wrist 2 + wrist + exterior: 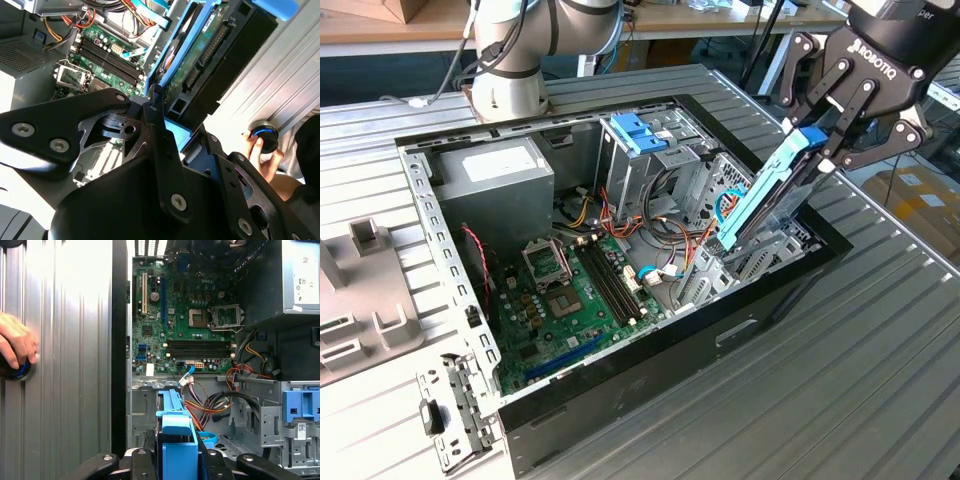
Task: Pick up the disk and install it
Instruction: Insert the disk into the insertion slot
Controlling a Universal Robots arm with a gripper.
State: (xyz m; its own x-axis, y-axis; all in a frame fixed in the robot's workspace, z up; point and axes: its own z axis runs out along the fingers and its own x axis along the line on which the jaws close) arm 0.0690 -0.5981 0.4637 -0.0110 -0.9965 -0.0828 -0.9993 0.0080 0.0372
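**Disk nearly upright at the bay corner, pincer clamped on its upper end**

Ribbed metal table (890,330) carrying an open computer case (650,370), motherboard (570,300) facing up. Over the case's corner on the exterior view's right, pincer (818,150) closed tight on the upper end of the disk (765,195), nothing else in its grasp. Disk nearly upright: lower end down among the metal bay walls just inside that corner, upper end well above the rim.

Step in hand, by the look of it: seating the disk in its bay. Best done slowly. Align the long edges with the bay walls, steer clear of the orange and black cables (215,402) near the lower end, and avoid forcing a skewed entry.

Flat and rectangular, framed by a light-blue plastic carrier (176,440). In the second wrist view, a green circuit-board face with a black connector row. Probably rigid and sensitive to knocks.

Beside the case, a person's hand (17,345) resting on a round blue-ringed button (17,373) on the table.
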